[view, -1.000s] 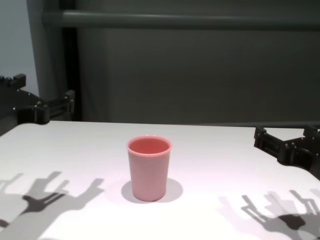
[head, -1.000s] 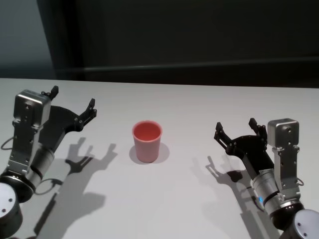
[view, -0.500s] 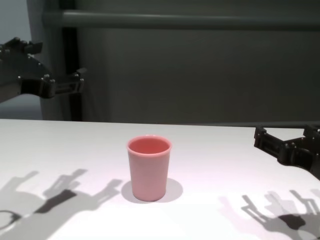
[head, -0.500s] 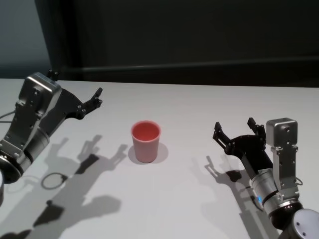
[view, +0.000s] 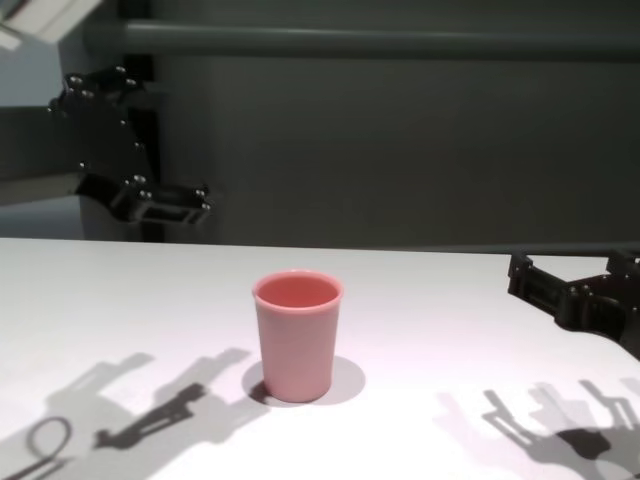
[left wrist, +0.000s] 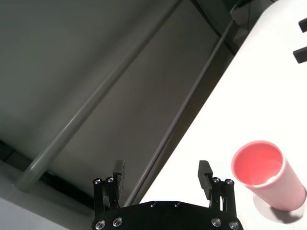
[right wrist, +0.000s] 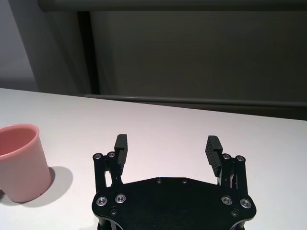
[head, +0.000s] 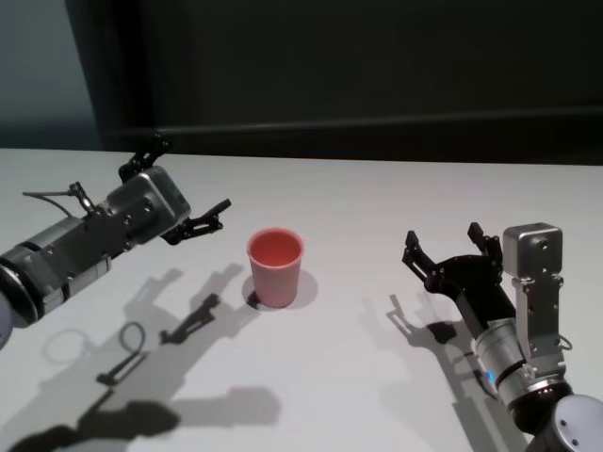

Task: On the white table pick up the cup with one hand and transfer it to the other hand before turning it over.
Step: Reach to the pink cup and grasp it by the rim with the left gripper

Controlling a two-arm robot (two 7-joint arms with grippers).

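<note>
The pink plastic cup (head: pixel 276 266) stood upright on the white table (head: pixel 358 207), just ahead of the left gripper (head: pixel 188 193), whose jaws were spread wide and empty. A low approach might have clipped its rim and tipped it. The right gripper (head: pixel 445 247) waited, jaws apart, well beside it.

No readable text, label, brand, number or sign on any surface.

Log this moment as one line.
pink plastic cup: upright on white table | left gripper: open, raised beside cup | right gripper: open, idle
</note>
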